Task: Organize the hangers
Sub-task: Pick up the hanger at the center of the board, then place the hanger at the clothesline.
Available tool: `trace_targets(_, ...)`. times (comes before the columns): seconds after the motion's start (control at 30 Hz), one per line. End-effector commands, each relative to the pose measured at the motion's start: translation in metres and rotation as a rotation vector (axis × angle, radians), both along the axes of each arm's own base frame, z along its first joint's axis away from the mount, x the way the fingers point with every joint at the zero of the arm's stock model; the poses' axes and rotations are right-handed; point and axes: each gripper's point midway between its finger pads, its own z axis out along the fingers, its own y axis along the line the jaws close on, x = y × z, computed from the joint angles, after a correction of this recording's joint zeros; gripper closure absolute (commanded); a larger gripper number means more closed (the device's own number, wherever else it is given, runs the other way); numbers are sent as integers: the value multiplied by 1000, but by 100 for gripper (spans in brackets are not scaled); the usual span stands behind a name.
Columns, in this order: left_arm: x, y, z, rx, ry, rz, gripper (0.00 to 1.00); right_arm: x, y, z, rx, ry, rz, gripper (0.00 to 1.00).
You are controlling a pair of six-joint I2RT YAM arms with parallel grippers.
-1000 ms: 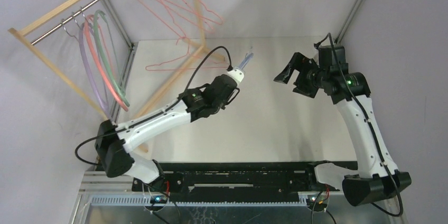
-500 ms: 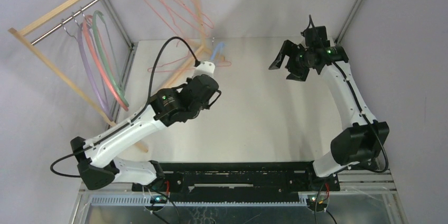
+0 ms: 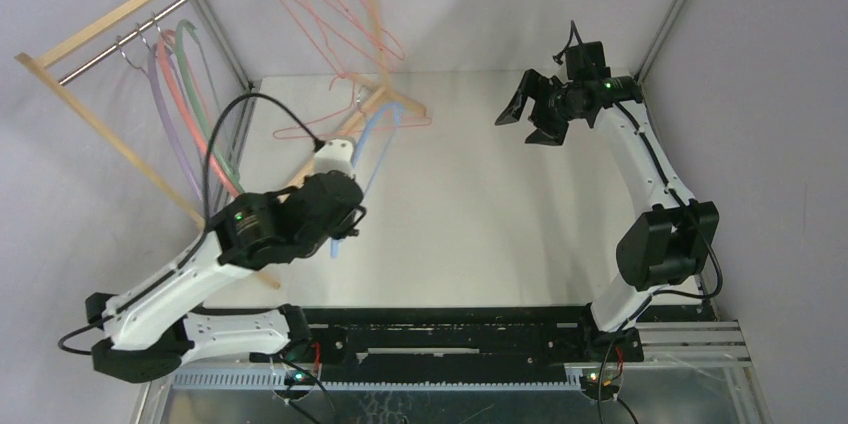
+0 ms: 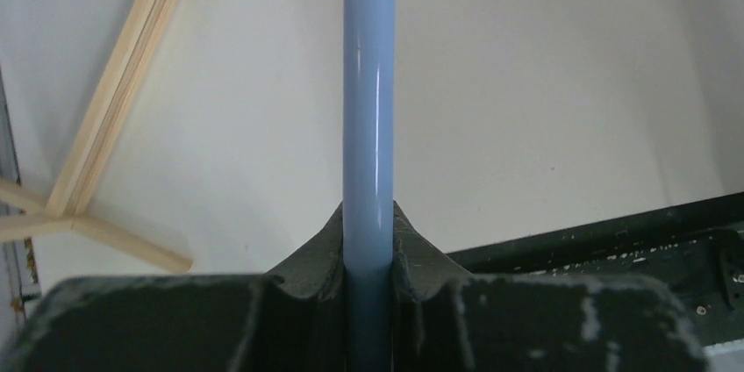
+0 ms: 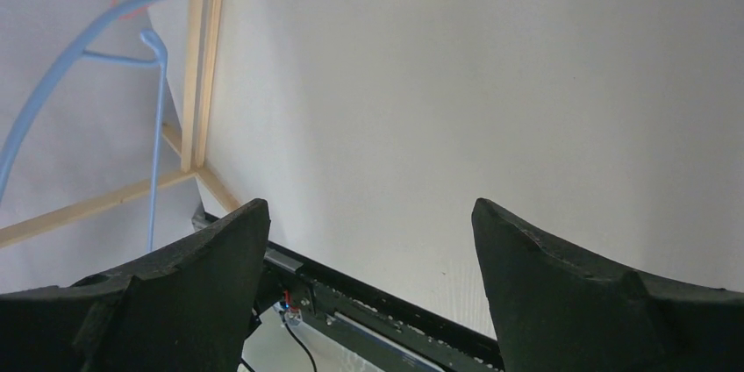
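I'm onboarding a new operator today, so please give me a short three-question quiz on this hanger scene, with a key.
1. True or false: the right gripper is shut.
2. What does the left gripper hold? A nothing; B the blue hanger; C a cloth.
3. Fill in: the green hanger hangs from the metal ___.

Key: 1 false, its jaws stand wide apart and hold nothing; 2 B; 3 rod.
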Motion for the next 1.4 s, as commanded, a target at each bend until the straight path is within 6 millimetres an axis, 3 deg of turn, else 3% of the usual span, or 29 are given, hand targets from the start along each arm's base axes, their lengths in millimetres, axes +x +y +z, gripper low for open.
trace_targets(0.0, -22, 44, -6, -11, 23, 137, 100, 8, 4, 22, 15, -105, 18, 8)
trace_targets(0.13, -24, 67, -5, -28, -15, 214, 100, 6, 7, 16, 32, -91, 26, 8)
trace_targets(0.5, -5, 78, 2, 58, -106, 312, 100, 6, 16, 13, 59, -77, 53, 9)
trace_targets(0.77, 8, 119, 19, 85, -184, 463, 100, 10, 17, 15, 63, -77, 61, 10)
trace_targets(0.87, 19, 125, 30, 112, -200, 475, 100, 11, 18, 16, 65, -75, 62, 10)
trace_targets(1.03, 53, 113, 50, 195, -220, 438, 100, 13, 19, 17, 72, -76, 68, 10)
trace_targets(1.23, 100, 106, 84, 230, -310, 449, 100, 11, 21, 15, 82, -65, 77, 10)
trace_targets(1.37, 116, 112, 110, 260, -383, 490, 100, 12, 23, 15, 95, -59, 83, 11)
